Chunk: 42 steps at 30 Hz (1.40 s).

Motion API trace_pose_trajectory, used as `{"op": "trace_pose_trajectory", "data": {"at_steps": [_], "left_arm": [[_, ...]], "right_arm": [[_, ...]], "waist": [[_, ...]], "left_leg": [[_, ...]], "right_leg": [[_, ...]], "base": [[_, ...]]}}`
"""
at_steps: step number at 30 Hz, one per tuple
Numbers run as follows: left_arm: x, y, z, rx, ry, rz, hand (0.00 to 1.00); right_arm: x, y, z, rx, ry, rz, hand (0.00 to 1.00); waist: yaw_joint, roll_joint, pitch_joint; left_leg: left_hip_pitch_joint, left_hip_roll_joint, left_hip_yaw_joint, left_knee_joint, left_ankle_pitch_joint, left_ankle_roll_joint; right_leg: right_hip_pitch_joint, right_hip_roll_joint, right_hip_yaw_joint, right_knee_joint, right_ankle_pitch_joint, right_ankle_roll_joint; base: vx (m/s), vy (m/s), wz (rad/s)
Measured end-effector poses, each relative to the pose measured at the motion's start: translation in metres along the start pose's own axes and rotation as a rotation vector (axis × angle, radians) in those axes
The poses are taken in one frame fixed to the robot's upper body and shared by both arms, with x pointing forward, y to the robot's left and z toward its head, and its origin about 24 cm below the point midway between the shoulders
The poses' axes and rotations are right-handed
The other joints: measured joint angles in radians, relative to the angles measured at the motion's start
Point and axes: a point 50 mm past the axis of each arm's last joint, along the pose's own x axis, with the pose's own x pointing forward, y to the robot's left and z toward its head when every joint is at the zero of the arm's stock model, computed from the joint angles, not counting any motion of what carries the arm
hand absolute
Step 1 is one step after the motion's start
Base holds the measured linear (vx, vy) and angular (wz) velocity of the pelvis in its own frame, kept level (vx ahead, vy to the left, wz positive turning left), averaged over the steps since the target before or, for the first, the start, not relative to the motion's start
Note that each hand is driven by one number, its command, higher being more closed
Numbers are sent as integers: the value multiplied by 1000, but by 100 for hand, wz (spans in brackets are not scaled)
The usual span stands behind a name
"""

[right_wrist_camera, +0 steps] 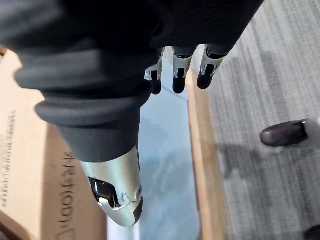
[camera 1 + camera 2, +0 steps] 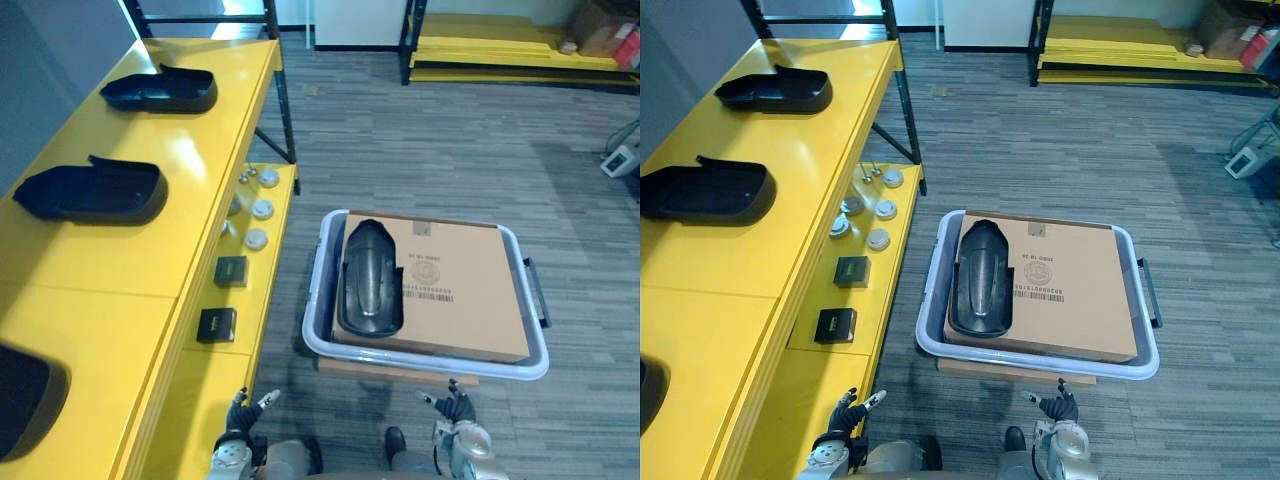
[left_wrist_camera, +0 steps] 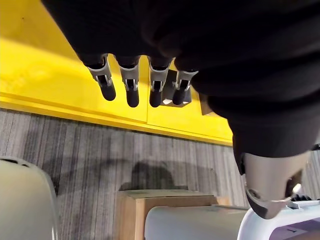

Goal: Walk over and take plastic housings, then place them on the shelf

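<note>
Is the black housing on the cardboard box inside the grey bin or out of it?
In. The black housing lies on top of the cardboard box that sits inside the grey bin.

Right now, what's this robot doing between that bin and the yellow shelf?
The robot stands facing a grey bin that holds a cardboard box, with one black plastic housing lying on top of the box. Its left hand and right hand hang low near the bin with fingers open, holding nothing. Three more housings sit on the yellow shelf to its left. The one in the bin is not yet picked up.
</note>
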Motion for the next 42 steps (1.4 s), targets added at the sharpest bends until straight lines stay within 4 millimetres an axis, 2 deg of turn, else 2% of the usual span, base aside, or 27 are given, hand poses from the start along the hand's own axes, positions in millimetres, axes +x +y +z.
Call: {"op": "trace_pose_trajectory", "data": {"at_steps": [4, 8, 9, 12, 13, 14, 15, 16, 17, 21, 24, 27, 31, 32, 37, 42], "left_arm": [[1, 2, 1, -2, -2, 6, 0], [-2, 1, -4, -26, 14, 5, 0], [-3, 1, -8, -26, 25, 7, 0], [-7, 1, -17, -29, 52, 6, 0], [-9, 2, -20, -34, 58, 11, 0], [-9, 3, -21, -41, 62, 16, 0], [-10, 5, -25, -55, 74, 26, 0], [-14, 1, -30, -63, 88, 18, 0], [-15, 1, -31, -63, 91, 19, 0], [-17, 8, -37, -44, 108, 29, 0], [-16, 6, -36, -40, 104, 19, 0], [-15, 6, -33, -41, 91, 4, 0], [-15, 6, -33, -42, 88, 5, 0], [-14, 6, -31, -42, 81, 6, 0], [-12, 8, -25, -35, 58, 9, 0], [-9, 5, -15, -25, 23, -3, 0]], "right_arm": [[-2, -19, 19, 61, -97, -84, 0], [-9, -63, 37, 170, -199, -284, 0], [-13, -78, 43, 199, -231, -350, 0], [-30, -113, 58, 266, -333, -513, 0], [-38, -122, 66, 276, -382, -559, 0], [-40, -125, 70, 283, -404, -573, 0], [-45, -127, 79, 307, -457, -600, 0], [-53, -132, 94, 305, -534, -619, 0], [-56, -131, 100, 305, -562, -614, 0], [-57, -90, 135, 278, -707, -422, 0], [-67, -49, 165, 206, -845, -224, 0], [-73, -21, 178, 129, -913, -97, 0], [-73, -5, 179, -2, -928, -55, 0], [-67, -2, 176, -53, -901, -62, 0], [-34, 19, 158, -240, -715, -79, 0], [-16, 28, 153, -304, -616, -121, 0]], "waist": [[-1, -4, -11], [-13, 0, -39], [-24, 0, -47], [-29, 6, -84], [-36, 2, -89], [-40, -14, -84], [-46, -44, -83], [-54, -11, -105], [-49, -14, -106], [-46, -37, -100], [-38, -36, -99], [-21, -37, -98], [-13, -37, -90], [-2, -41, -85], [2, -45, -51], [8, -37, -12]], "left_leg": [[40, -4, -2, -6, 0, 0], [68, -7, -4, -30, 0, 0], [80, -7, -5, -35, 0, 0], [95, -11, -5, -23, 1, -1], [86, -16, -8, 23, 5, -7], [70, -24, -10, 66, 13, -21], [40, -38, -19, 64, -3, -15], [48, -10, -76, -45, 32, -15], [59, -17, -75, -64, 31, -10], [54, -36, -94, -60, 33, -8], [49, -37, -114, -59, 33, -8], [34, -40, -150, -59, 36, -4], [16, -41, -198, -82, 64, -9], [17, -41, -210, -101, 79, -11], [9, -43, -248, -138, 120, -21], [-48, -51, -285, -139, 156, -24]], "right_leg": [[33, -2, -4, -13, 4, -5], [45, -2, -9, -15, 4, -5], [53, -2, -10, -14, 4, -5], [66, -7, -21, -7, 4, -5], [76, -25, -35, 0, 4, -5], [85, -42, -35, 3, 4, -5], [96, -77, -33, 10, 3, -4], [83, -47, -59, 30, -3, 6], [80, -54, -58, 35, -11, 16], [76, -70, -86, 40, -15, 21], [78, -68, -94, 43, -25, 9], [80, -67, -131, 44, -45, 4], [79, -61, -176, 44, -51, -2], [77, -60, -193, 43, -51, -2], [71, -56, -232, 40, -51, -1], [40, -60, -267, 40, -51, -1]], "base": [[129, 30, -21], [105, 11, -9], [135, 29, -4], [107, 29, -8], [112, 41, 2], [96, 65, 10], [44, 32, 16], [23, 20, 4], [0, 0, 0], [0, 44, 11], [-47, -18, 14], [-62, -62, 28], [-61, -79, 39], [-64, -80, 27], [-86, -59, 19], [-109, -27, 29]]}}
